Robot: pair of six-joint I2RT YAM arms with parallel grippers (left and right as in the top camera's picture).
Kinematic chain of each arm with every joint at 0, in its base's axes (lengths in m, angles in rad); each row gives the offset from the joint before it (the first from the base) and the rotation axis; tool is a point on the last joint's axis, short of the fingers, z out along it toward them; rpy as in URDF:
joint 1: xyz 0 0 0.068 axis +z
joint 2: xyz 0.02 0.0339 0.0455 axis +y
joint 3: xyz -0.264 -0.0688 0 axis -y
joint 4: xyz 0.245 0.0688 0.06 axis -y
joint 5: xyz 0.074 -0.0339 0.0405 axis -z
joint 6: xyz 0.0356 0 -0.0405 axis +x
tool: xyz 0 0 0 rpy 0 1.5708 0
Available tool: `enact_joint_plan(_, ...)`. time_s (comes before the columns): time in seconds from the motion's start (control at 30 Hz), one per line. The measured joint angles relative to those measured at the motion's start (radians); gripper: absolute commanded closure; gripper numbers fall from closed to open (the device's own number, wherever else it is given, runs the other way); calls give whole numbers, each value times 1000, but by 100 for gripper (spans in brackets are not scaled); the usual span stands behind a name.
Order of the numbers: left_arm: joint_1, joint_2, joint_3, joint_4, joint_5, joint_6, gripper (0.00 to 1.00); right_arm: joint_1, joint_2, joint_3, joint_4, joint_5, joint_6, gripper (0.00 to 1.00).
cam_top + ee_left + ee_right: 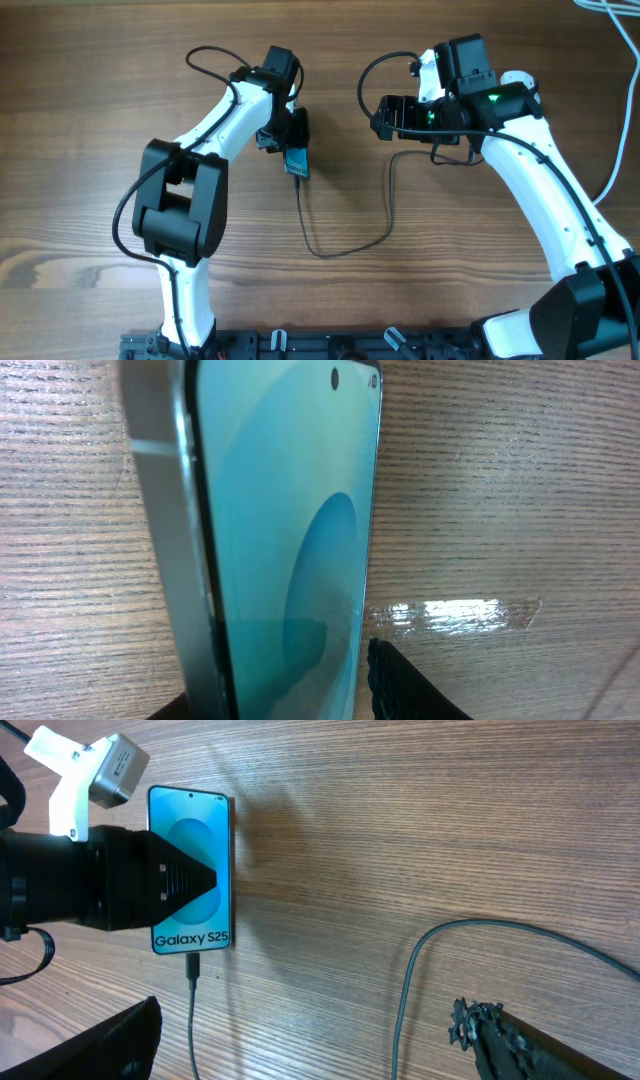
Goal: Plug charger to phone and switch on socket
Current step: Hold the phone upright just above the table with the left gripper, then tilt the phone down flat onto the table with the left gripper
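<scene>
The phone (pixel 297 162) is tilted up on its long side on the wooden table, cyan screen facing right, reading "Galaxy S25" in the right wrist view (pixel 195 830). My left gripper (pixel 296 148) straddles it. In the left wrist view the phone (pixel 290 540) sits left of the middle, and the right finger (pixel 395 680) is almost against its edge. The charger (pixel 320 250), a thin black cable, has its tip (pixel 192 965) in the phone's bottom edge. My right gripper (pixel 385 115) hangs open to the right of the phone, holding nothing (pixel 300 1055). The socket is hidden from view.
The black cable loops toward the table's front and runs back up under my right arm (pixel 410 980). A white cord (pixel 625 60) runs along the far right edge. A dark rail (pixel 330 345) lines the table's front edge.
</scene>
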Motion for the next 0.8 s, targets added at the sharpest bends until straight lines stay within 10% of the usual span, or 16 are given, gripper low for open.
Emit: enact_joint_plan(0.8, 0, 0, 0, -1, 0, 0, 60, 0, 0, 0, 0, 0, 0, 0)
